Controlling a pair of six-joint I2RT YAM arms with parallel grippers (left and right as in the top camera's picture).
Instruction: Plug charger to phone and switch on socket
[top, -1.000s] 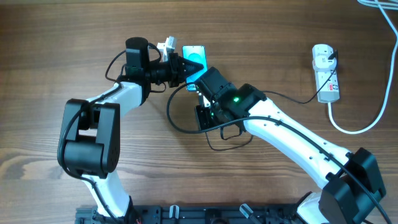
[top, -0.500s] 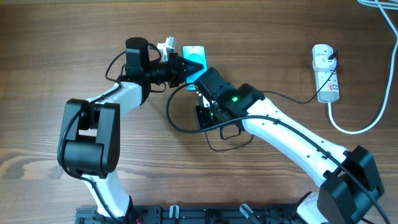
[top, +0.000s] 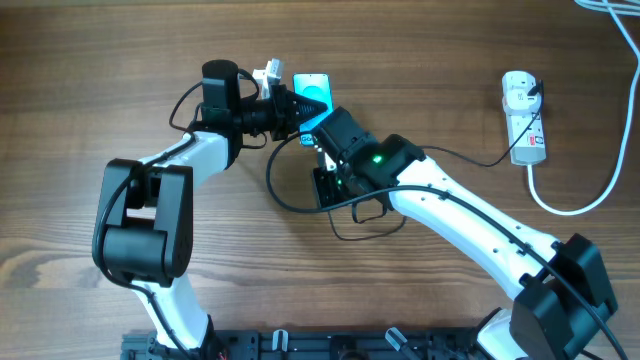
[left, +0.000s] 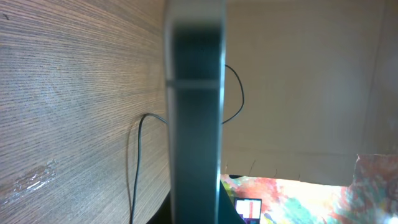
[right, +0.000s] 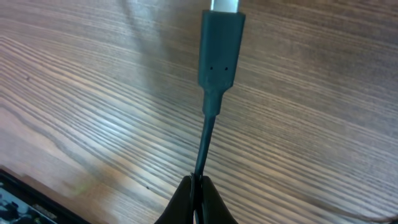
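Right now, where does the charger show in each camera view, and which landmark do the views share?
Overhead: the charger loops just right of centre.
Left wrist: its thin cable runs down the lower left.
Right wrist: its connector sits top centre, cable below.
Shared landmark: the wooden table.

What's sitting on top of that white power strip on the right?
The charger's black plug sits on the socket at its far end, with thin cable trailing off. The outlet holes beneath the plug are covered.
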